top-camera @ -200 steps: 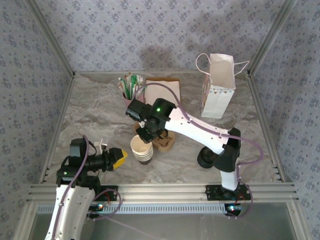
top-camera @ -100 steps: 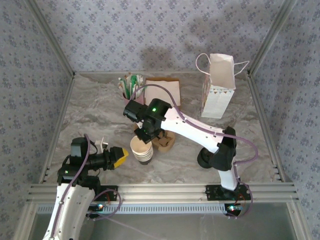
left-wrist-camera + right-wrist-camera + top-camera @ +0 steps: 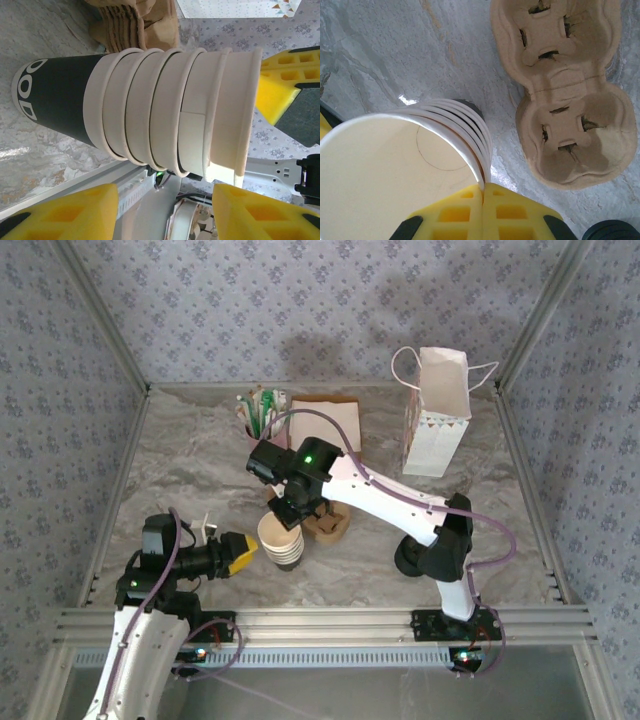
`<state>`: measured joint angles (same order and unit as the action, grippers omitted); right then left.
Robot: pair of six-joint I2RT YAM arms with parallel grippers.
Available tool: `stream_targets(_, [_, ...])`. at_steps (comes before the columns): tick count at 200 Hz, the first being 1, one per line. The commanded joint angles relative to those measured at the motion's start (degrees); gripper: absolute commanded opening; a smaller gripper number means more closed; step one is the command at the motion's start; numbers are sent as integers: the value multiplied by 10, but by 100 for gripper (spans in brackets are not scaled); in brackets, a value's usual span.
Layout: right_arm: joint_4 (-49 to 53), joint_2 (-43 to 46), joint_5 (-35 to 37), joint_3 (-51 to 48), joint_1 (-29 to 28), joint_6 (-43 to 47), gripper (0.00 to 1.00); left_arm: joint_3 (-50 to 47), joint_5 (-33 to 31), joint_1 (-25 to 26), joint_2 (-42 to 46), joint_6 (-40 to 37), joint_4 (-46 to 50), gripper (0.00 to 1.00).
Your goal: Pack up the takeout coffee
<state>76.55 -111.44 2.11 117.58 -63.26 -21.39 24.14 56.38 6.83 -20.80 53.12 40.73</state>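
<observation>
A stack of lidless cream paper cups (image 3: pixel 283 537) stands in mid-table; its bottom cup is dark with white lettering (image 3: pixel 55 100). From above, my right gripper (image 3: pixel 287 508) pinches the far rim of the top cup (image 3: pixel 395 175). Its yellow pads (image 3: pixel 483 192) are pressed together on that rim. My left gripper (image 3: pixel 240 552) sits just left of the stack, level with the table. It is open, its pads (image 3: pixel 65 212) short of the cups and touching nothing. The takeout coffee is out of view.
A brown pulp cup carrier (image 3: pixel 328 525) (image 3: pixel 565 100) lies right beside the stack. A white paper bag (image 3: pixel 437 415) stands open at the back right. A brown flat pack (image 3: pixel 325 415) and a pink cup of stirrers (image 3: pixel 260 418) sit at the back. A squat black round thing (image 3: pixel 408 558) rests by the right arm.
The right gripper has closed onto the top cup's rim and shifted slightly left. The stack has leaned a little leftward with it. The left arm has stayed put.
</observation>
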Motion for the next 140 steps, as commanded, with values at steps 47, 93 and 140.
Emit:
stream_targets(47, [-17, 28, -20, -20, 11, -13, 0, -20, 12, 4, 19, 64, -90, 55])
stream_targets(93, [-37, 36, -40, -38, 21, -18, 0, -28, 13, 4, 24, 83, -111, 55])
stream_targets(140, [-52, 38, -57, -43, 27, -21, 0, -41, 15, 4, 24, 88, -124, 54])
